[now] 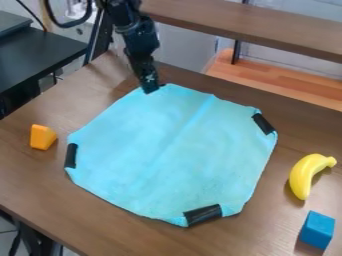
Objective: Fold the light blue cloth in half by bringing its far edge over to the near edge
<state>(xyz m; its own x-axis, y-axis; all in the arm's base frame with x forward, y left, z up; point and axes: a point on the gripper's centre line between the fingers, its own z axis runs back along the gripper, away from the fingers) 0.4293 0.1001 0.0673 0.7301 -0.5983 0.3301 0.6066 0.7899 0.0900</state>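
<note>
Where the blue cloth (167,150) ends farthest back, 1 black gripper (150,91).

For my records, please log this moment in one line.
end effector: at far corner of blue cloth; cloth: spread on table; orange block: left of cloth; banana, blue block: right of cloth

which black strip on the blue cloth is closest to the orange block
The left strip, on the edge of the blue cloth facing the orange block; the bottom strip and upper right strip are farther away.
</note>
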